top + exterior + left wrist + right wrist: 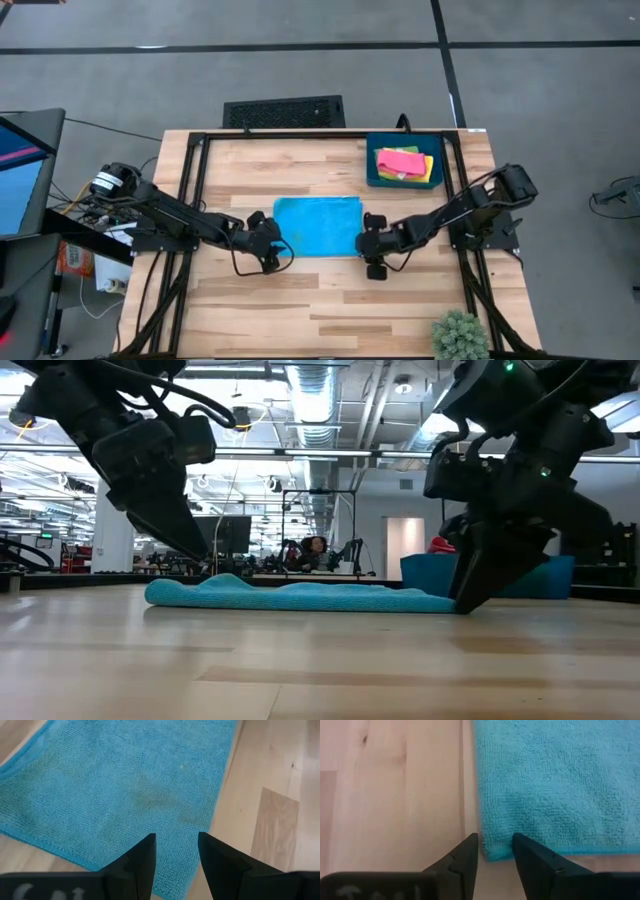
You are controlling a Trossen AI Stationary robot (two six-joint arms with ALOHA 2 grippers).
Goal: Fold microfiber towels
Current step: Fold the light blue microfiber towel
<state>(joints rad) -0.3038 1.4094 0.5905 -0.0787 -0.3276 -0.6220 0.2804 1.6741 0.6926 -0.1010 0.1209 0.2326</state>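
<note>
A sky-blue towel (318, 225) lies spread flat on the wooden table, at its middle. My left gripper (283, 243) is open over the towel's near left corner (165, 875). My right gripper (362, 245) is open and low at the towel's near right corner (492, 851), which lies between its fingers. Pink (397, 160), yellow (428, 168) and green towels lie folded in the dark blue tray (372, 160) at the back right. My left gripper stands a little above the towel in the low view (200, 555); I cannot tell whether it touches. My right gripper points down with its fingertips (462, 603) at table height beside the towel's near right corner; I cannot tell whether they touch the cloth.
A small green plant (460, 335) stands at the table's near right corner. A black frame (200, 150) runs along the table's far and side edges. Bare wood lies near the front edge (320, 310).
</note>
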